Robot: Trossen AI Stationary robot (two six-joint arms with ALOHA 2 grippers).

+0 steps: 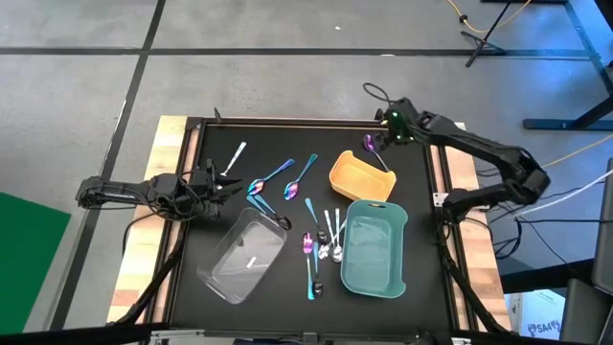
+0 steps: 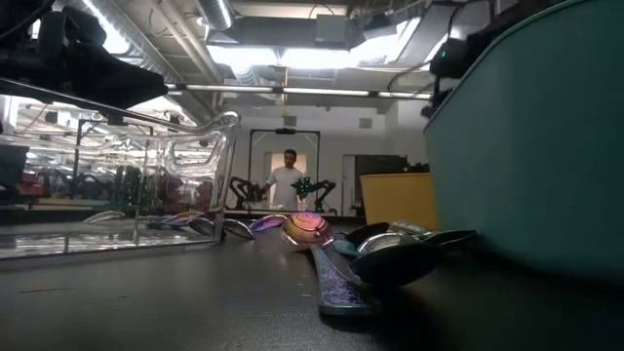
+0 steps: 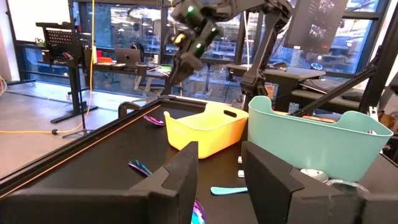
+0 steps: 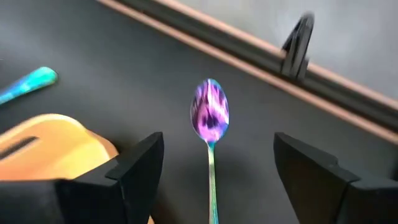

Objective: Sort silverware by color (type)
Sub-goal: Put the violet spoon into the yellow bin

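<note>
An iridescent purple spoon [image 4: 209, 117] lies on the black mat near the table's far edge [image 1: 371, 144]. My right gripper [image 4: 217, 144] hovers over it, open, one finger on each side of the spoon and neither touching. My left gripper [image 1: 226, 186] waits open near the table's left side, its fingers [image 3: 186, 163] level above the mat. A silver spoon [image 1: 236, 156] lies beyond it. Two iridescent blue-purple spoons [image 1: 273, 176] [image 1: 300, 179] lie mid-table. A cluster of silver, iridescent and teal-handled pieces [image 1: 322, 241] lies left of the teal tray, with one purple bowl [image 2: 306, 231] showing in the low view.
The yellow tray [image 1: 358, 177] sits just nearer than the right gripper and the teal tray [image 1: 374, 249] nearer still. The clear tray [image 1: 243, 253] lies near-left and is empty. A raised rail [image 4: 298, 68] borders the far edge. A person [image 2: 288, 181] stands in the room behind.
</note>
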